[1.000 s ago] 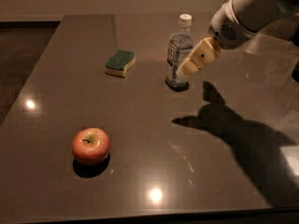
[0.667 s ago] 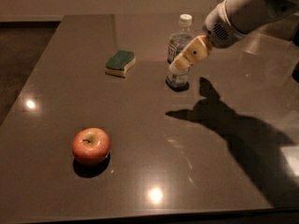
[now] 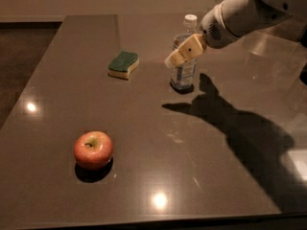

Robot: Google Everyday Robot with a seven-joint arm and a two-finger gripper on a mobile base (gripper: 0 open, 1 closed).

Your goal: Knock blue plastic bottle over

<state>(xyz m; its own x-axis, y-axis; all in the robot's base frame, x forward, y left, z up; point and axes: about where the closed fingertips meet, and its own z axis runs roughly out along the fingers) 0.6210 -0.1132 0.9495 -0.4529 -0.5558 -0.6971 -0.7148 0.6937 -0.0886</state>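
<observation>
Brings the gripper (image 3: 173, 60) leftward, now across the upper body of the bottle (image 3: 183, 76); not clenched. Leaves bottle upright, right of the sponge (image 3: 123, 63); suggests push just starting.

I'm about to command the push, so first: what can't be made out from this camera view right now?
1. Contact: the gripper overlaps the upper body of the upright blue plastic bottle; this single view cannot show whether they touch.
2. Bottle's shoulder and upper label: hidden behind the gripper.
3. Arm: cut off by the top and right edges; the base is out of view.
4. Table, right part: darkened by the arm's shadow.
</observation>
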